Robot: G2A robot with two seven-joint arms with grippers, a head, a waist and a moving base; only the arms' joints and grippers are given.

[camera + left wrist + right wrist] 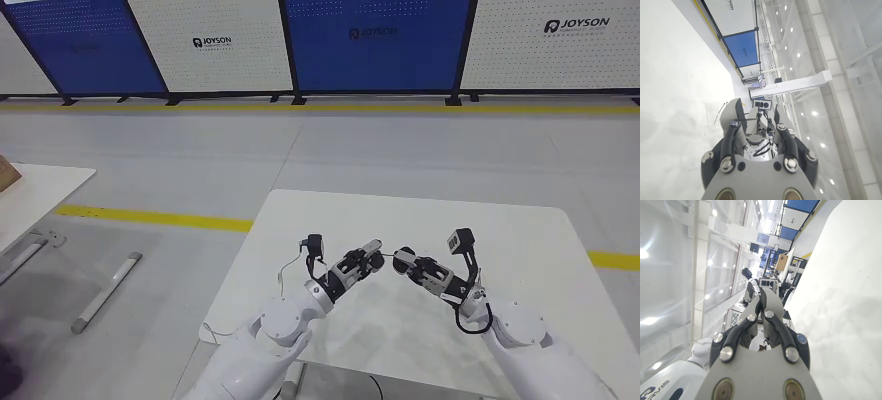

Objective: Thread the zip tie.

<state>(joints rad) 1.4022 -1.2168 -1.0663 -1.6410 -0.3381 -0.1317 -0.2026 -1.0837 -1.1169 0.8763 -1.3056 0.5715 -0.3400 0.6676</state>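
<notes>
- Up in the air above the white table (480,230), between the robot's two arms: the zip tie (745,119), a thin black strip.
- Squeezed tight on one end of it: the right gripper (763,294), with both fingers (772,302) pressed together.
- Half open and holding nothing: the left gripper (757,105), facing the right gripper nose to nose.
- Free end of the strip sticking out sideways from the right gripper, toward the left gripper's finger (734,111) on the table side.
- Touching that finger or just short of it? Too hard to tell.
- Long way of the strip: across the gap of the left jaws, not straight into it.
- Nearest helper for the free end: the left gripper, with the strip sitting inside its gap.
- Likely next: close the left fingers on the free end, maybe after a small turn to catch the strip flat. Only a guess.
- Head of the tie hidden, so no way to tell how far along the threading is.
- Flat on the table, well apart from both grippers: two spare ties (720,113).
</notes>
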